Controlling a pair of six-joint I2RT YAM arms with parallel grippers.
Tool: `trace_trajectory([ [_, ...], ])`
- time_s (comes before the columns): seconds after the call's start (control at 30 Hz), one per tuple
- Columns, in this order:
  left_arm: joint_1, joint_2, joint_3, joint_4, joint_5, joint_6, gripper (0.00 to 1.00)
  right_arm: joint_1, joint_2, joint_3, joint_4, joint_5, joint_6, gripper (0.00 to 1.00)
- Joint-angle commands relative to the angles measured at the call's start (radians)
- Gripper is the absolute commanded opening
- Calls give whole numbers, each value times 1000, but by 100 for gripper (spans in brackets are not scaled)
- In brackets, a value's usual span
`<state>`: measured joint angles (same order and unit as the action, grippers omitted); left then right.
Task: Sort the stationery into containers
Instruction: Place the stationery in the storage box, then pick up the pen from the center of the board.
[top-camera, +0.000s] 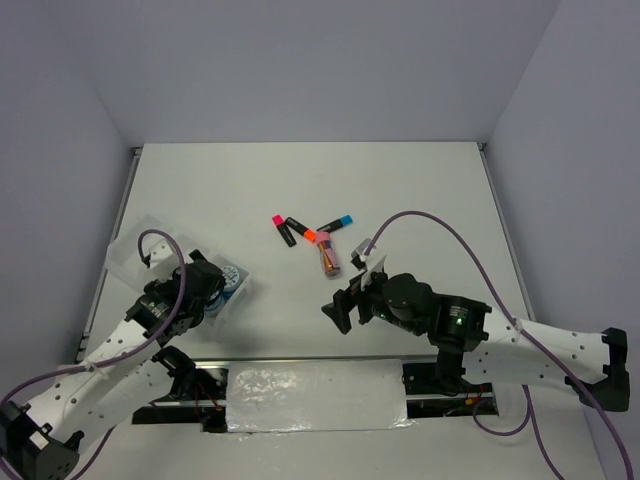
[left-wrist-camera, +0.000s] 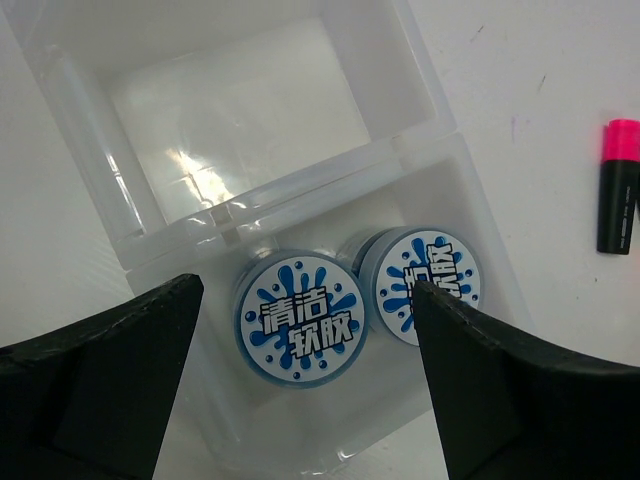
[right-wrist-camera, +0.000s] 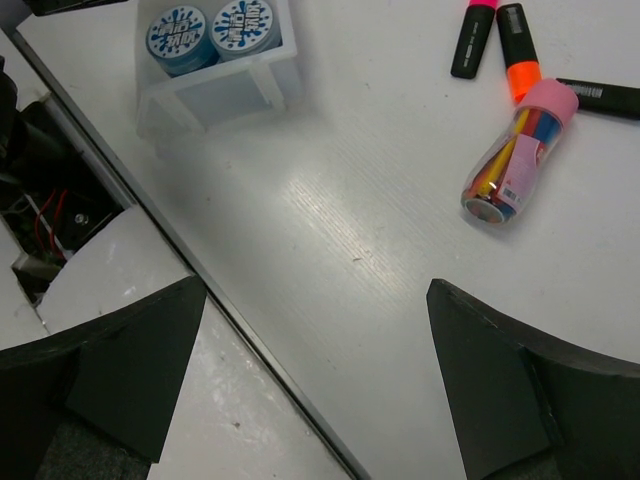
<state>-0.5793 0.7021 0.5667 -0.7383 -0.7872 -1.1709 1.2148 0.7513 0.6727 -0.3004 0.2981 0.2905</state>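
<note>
Black left tool (left-wrist-camera: 305, 300) hangs released, fingers spread wide, over two blue rolls (left-wrist-camera: 300, 318). The rolls lie flat, printed faces up, side by side in one compartment of the translucent trays (left-wrist-camera: 420, 140). The tool's right finger hides the edge of the right-hand roll. From the top camera the left arm covers much of the trays.

The right tool (right-wrist-camera: 315, 300) is also released, jaws apart, above bare desk (right-wrist-camera: 330, 200), gripping nothing.

Beyond it, near the middle of the desk, lies a pink-topped tube (right-wrist-camera: 515, 155). Its long axis runs away from the arms, pink cap at the far end, and its contents are a blur of colours. An orange-capped marker (right-wrist-camera: 520, 50) lies with its cap just beside the tube's cap; whether they touch cannot be told. A pink-capped marker (right-wrist-camera: 472, 40) lies alongside, its cap cut off by the frame edge in the right wrist view. A blue-capped marker (top-camera: 335, 224) points its cap away and to the right; the right wrist view crops that cap.
</note>
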Motion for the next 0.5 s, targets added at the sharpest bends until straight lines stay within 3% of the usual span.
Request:
trace_trajectory([
  [0.0,-2,-13,24,23,-24,31,99,5,14,42,40,19,-5,100],
  [0.2,-4,-1,77,-12,-3,56,99,3,60,71,9,96,27,100],
  [0.3,-2,33,153,-53,20,109,99,-82,135,125,-67,66,84,98],
  [0.47,-2,85,320,-163,29,155,99,-184,302,229,-92,9,96,77],
])
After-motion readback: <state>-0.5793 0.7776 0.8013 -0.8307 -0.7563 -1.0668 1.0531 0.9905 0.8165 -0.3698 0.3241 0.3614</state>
